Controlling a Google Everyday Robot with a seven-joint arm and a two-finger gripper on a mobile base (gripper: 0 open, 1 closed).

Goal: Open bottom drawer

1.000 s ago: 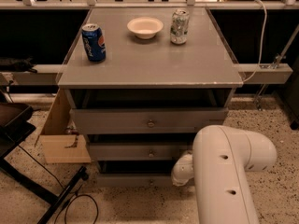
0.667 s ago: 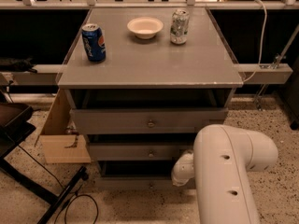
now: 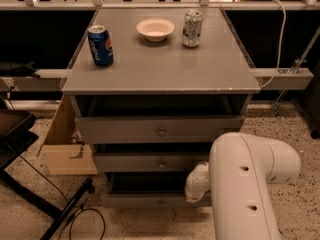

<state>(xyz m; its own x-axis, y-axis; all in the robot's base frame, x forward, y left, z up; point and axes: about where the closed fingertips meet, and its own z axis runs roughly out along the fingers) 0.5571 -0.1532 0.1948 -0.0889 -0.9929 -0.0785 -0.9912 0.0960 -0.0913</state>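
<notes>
The bottom drawer [image 3: 150, 200] is the narrowest grey front of the cabinet, with a small round knob [image 3: 161, 202]. It stands pulled out a little, with a dark gap above it. My white arm [image 3: 245, 184] comes in from the lower right. Its wrist end and gripper [image 3: 196, 186] sit at the right end of the bottom drawer front, just above its top edge. The arm hides most of the gripper.
Two wider grey drawers [image 3: 160, 129] [image 3: 150, 161] sit above. The cabinet top [image 3: 160, 69] holds a blue can [image 3: 100, 45], a white bowl [image 3: 155, 29] and a silver can [image 3: 192, 28]. A cardboard box [image 3: 65, 144] and a black stand with a cable [image 3: 65, 211] are on the left floor.
The bottom drawer front has come forward towards the camera, and the dark gap above it has widened. My arm has shifted slightly with it.
</notes>
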